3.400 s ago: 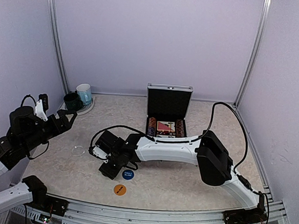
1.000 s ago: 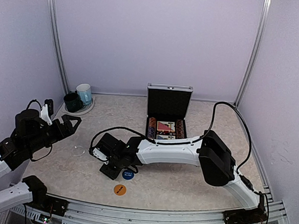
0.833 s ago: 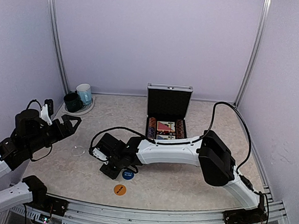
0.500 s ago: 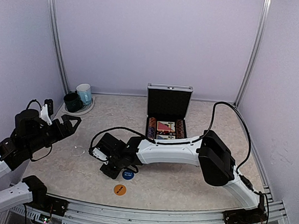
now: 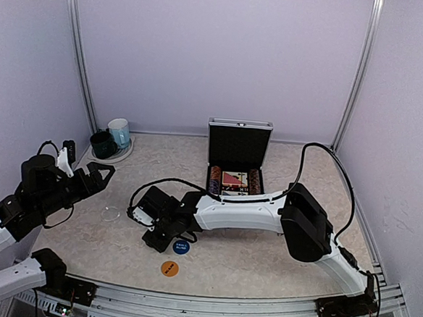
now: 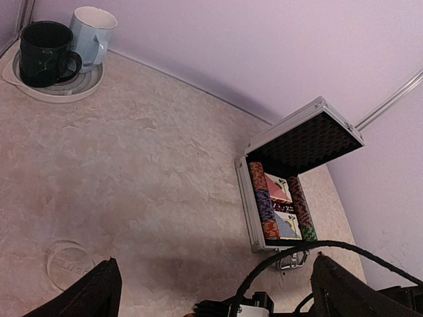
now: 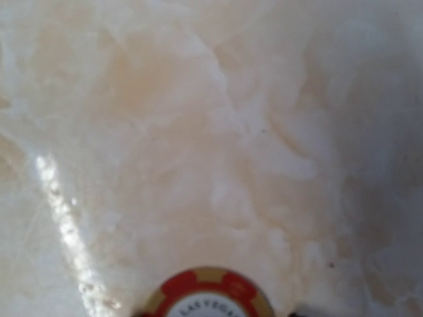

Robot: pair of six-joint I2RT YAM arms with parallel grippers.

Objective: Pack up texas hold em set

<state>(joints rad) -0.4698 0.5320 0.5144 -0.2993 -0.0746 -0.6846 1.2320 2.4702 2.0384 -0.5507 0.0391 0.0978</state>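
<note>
Right hand [image 5: 159,236] is down low on the worktop [image 5: 277,257], left of centre. Its own camera catches a red chip [image 7: 208,295] with gold edge marks lying on the mottled surface at the bottom of the shot. The fingers stay out of view, though, so while they stand about half open, I cannot tell whether that chip is pinched at all. Just to the near right lies the blue button [image 5: 181,247], with the orange button [image 5: 169,269] nearer again. Out at the far centre the case [image 5: 239,142] stands open, chips and cards already inside. Over on the left, the left hand [image 5: 103,177] hangs spread wide and empty, a clear ring [image 5: 109,213] on the worktop near it. The danger now is that a flat chip on a smooth surface may skid out from the fingertips, or the hand may knock the blue button away. Compared with a few seconds back, the left hand has shifted a little right and the right hand has barely moved.
</note>
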